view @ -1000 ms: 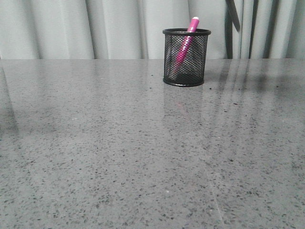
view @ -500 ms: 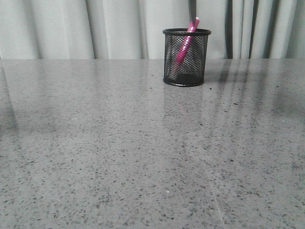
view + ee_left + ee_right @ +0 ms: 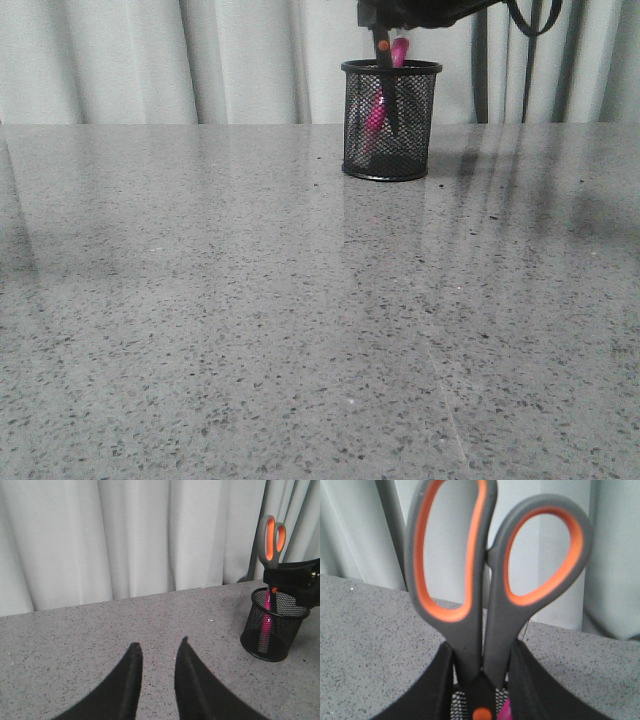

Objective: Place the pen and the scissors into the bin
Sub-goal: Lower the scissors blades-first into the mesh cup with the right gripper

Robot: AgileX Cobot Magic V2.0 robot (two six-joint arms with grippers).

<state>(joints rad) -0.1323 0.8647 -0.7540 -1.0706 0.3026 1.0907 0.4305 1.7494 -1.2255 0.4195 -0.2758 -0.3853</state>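
Grey speckled stone runs from me out to a pale curtain, and at the far side, a little right of centre, stands the bin (image 3: 391, 120).

A second ago only the pen (image 3: 401, 52) leaned in that cup, its pink cap poking above the rim, and nothing hung over it. Now my right gripper (image 3: 400, 15) has come in over the bin from the upper right, carrying the scissors (image 3: 490, 595). Its fingers (image 3: 530, 690) are clamped on the grey shanks just below the orange-lined handles, with the orange pivot dot between them. The handles stand upright, and the dark blades already reach down inside the mesh beside the pen; whether the tips touch the bottom I cannot tell.

My left gripper (image 3: 156, 652) hangs over the near left part of the table, its fingers a narrow gap apart, holding nothing, well apart from the bin.

So I judge the pen's half done and the scissors' half nearly so: what remains is to let go and lift straight away without tipping the cup, since the scissors stand taller than it.
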